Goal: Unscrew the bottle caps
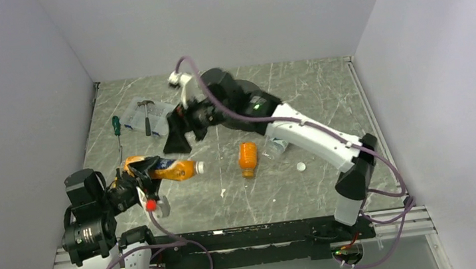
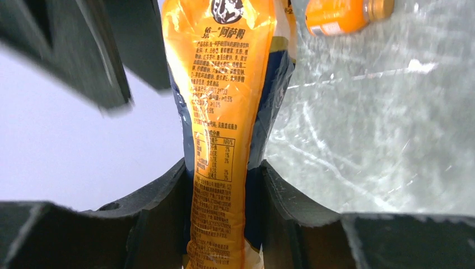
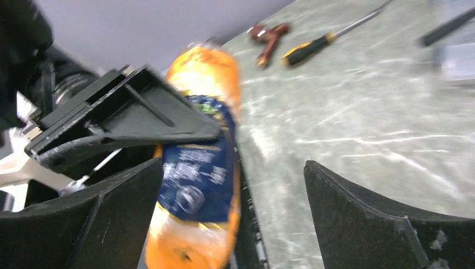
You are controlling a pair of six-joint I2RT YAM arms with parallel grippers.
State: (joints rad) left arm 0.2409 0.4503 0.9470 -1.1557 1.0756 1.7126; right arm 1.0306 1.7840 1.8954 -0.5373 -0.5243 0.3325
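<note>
Currently, the tall orange bottle is clamped sideways by the left gripper over the table's left side, its white cap on; the right gripper is spread wide nearby.

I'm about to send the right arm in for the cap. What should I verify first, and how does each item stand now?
1. Left tool clamped on the tall orange bottle: ok, a finger presses each side.
2. White cap on that bottle and exposed: ok.
3. Right tool open: ok, jaws wide apart.
4. Right tool lined up on the cap: not ok, it sits behind the bottle's body, off the cap.
5. Short orange bottle out of the way: ok, it lies apart to the right.
</note>
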